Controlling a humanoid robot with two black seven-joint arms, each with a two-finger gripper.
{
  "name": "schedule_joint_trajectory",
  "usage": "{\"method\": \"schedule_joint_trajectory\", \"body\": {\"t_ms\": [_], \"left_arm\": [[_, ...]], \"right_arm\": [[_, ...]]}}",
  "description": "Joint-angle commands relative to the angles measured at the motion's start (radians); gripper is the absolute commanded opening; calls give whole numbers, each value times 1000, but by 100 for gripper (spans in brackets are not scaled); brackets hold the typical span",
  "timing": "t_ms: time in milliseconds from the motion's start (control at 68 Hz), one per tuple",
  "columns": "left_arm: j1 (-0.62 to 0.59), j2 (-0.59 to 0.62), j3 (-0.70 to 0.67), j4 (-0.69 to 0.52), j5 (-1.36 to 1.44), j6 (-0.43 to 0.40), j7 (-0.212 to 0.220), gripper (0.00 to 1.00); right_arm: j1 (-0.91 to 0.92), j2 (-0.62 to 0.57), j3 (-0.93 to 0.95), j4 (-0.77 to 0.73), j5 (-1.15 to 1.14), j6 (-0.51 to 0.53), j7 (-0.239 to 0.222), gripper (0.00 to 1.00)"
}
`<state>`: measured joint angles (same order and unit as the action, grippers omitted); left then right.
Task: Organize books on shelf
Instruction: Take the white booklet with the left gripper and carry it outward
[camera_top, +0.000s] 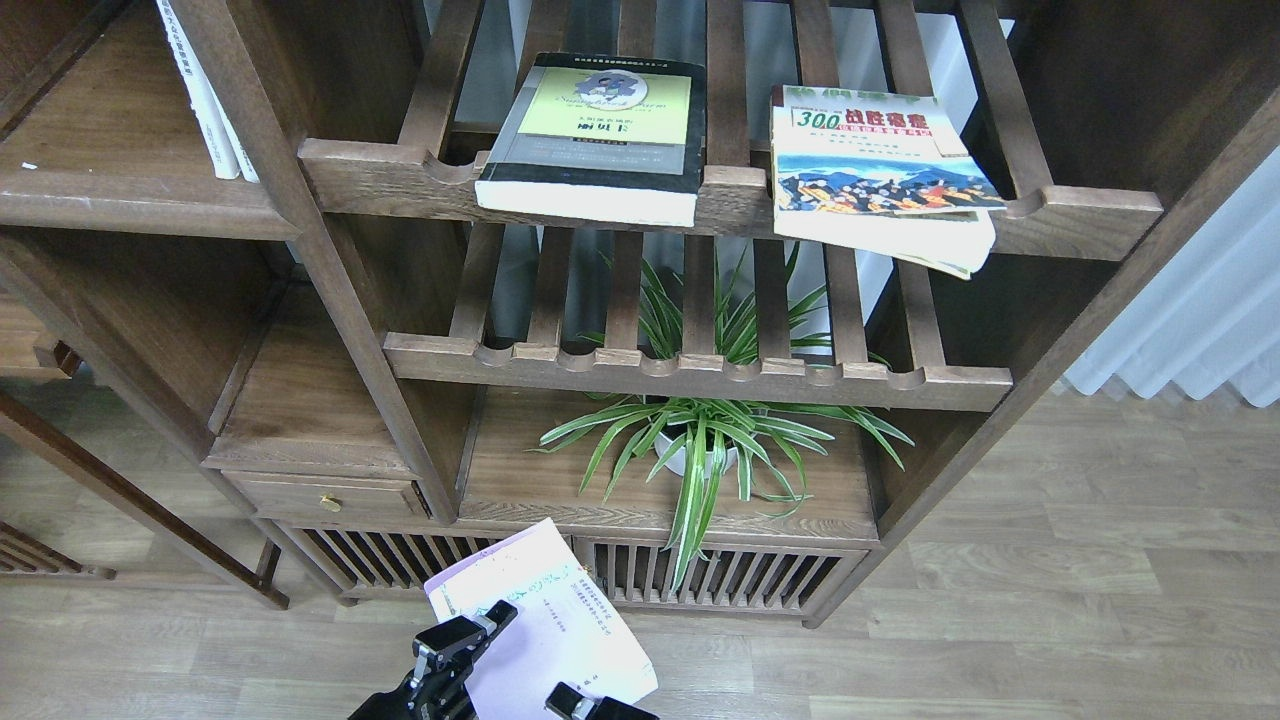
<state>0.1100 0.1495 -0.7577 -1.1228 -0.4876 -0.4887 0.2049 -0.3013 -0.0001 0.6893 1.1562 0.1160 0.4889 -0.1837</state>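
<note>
One thin, floppy lavender book (545, 620) sits pinched at its lower edge by my left gripper (470, 640); finger states unclear.

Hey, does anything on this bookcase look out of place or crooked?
Yes. The colourful "300" book lies flat on the upper slatted rack, hanging over the front rail with its pages sagging. The black-edged book beside it also lies flat, overhanging slightly, unlike the white-spined books standing upright.
</note>
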Motion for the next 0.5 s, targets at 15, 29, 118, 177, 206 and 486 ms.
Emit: {"method": "schedule_joint_trajectory", "body": {"t_ms": [15, 29, 118, 177, 206, 486], "left_arm": [[2, 4, -25, 0, 1, 0, 1, 5], [3, 4, -26, 0, 0, 0, 1, 5], [23, 16, -64, -6, -3, 0, 1, 5], [57, 30, -104, -5, -6, 0, 4, 5], [63, 33, -114, -5, -6, 0, 4, 5], [171, 67, -247, -22, -3, 0, 47, 5]], "right_arm": [[8, 0, -28, 3, -15, 0, 6, 91], [10, 0, -28, 2, -15, 0, 6, 93], [19, 0, -28, 2, -13, 0, 10, 100], [21, 0, -24, 0, -13, 0, 13, 100], [21, 0, -22, 0, -13, 0, 13, 100], [36, 0, 18, -3, -9, 0, 12, 100]]}}
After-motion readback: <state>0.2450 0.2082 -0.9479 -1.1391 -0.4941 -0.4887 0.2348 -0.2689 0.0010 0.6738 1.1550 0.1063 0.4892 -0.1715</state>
